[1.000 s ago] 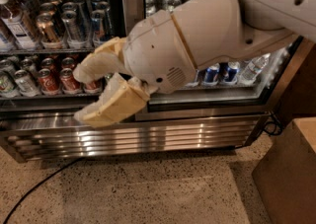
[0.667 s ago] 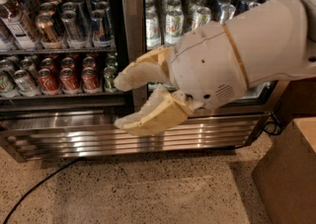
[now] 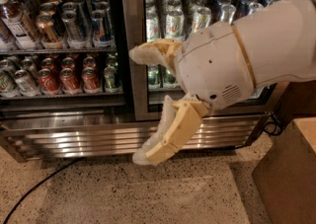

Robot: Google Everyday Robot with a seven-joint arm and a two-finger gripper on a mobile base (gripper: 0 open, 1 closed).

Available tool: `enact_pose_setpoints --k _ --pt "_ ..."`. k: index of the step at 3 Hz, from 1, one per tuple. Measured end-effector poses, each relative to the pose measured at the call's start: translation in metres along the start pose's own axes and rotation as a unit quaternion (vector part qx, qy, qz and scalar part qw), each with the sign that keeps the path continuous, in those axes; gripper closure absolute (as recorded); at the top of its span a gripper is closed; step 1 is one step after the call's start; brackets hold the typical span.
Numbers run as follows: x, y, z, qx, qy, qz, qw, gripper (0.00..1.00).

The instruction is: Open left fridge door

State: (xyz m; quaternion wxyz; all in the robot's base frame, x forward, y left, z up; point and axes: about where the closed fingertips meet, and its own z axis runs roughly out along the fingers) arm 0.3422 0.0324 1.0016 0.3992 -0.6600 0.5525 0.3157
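The left fridge door (image 3: 54,40) fills the upper left: a glass pane with a dark inner edge, with bottles and red and silver cans on shelves behind it. Its brushed-steel upright (image 3: 132,25) stands at the fridge's middle. The twin right door (image 3: 197,6) shows green and blue cans. My gripper (image 3: 138,105) is open, its cream fingers spread wide in front of the steel upright and the lower part of the right door. The upper fingertip (image 3: 140,54) is at the upright and the lower fingertip (image 3: 148,154) hangs before the bottom grille. It holds nothing. My white arm (image 3: 256,55) covers much of the right door.
A ribbed steel grille (image 3: 64,141) runs along the fridge's base. A black cable (image 3: 34,188) lies on the speckled floor at the lower left. A brown box (image 3: 289,173) stands at the lower right, with dark cables (image 3: 269,127) behind it.
My gripper and arm have moved right, from in front of the left door's red cans to the central steel upright. The fingers have spread wider apart.
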Motion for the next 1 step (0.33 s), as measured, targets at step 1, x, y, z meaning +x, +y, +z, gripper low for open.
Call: enact_pose_setpoints --k 1 --pt "0.0000 0.0000 0.0000 0.000 0.000 0.000 1.0000 0.00"
